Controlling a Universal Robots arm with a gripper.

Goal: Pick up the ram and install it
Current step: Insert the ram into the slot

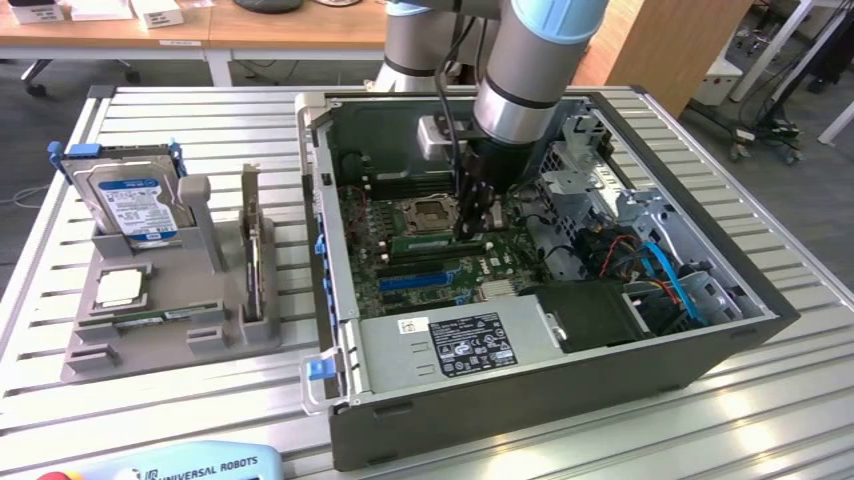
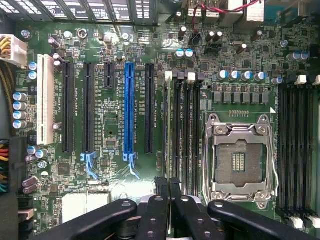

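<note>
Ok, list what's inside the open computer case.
A green motherboard with an empty processor socket, a blue slot, the labelled power supply and blue cables. The arm covers the board beneath it.

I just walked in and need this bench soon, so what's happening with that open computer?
A robot arm is down inside the open computer case. Its shut gripper hangs low over the memory slots beside the empty processor socket. A green stick that looks like the ram stands at those slots by the gripper; whether it is gripped or seated I cannot tell.
</note>
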